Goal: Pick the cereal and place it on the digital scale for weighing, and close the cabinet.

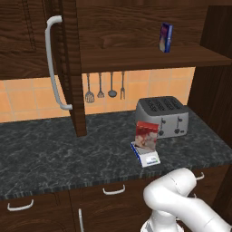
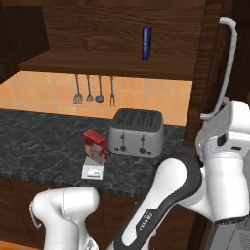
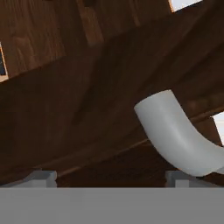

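Dark brown grained wood cabinet (image 1: 68, 68), matt; pale smooth curved bar handle (image 1: 53, 63). Black speckled stone bench (image 1: 54, 154), faintly glossy. Brushed grey metal toaster (image 1: 163, 115). Red cardboard cereal box (image 1: 146, 135).

Even, sourceless rendered light falls over the kitchen; the orange tiles (image 1: 27, 97) glow brightest while the cabinet (image 1: 136, 27) interior sits dim and brown. Soft shade lies under the shelf (image 2: 107, 66). No glare, edges crisp in both base views; the hand view is coarse and blurred, the handle (image 3: 179, 135) smooth grey
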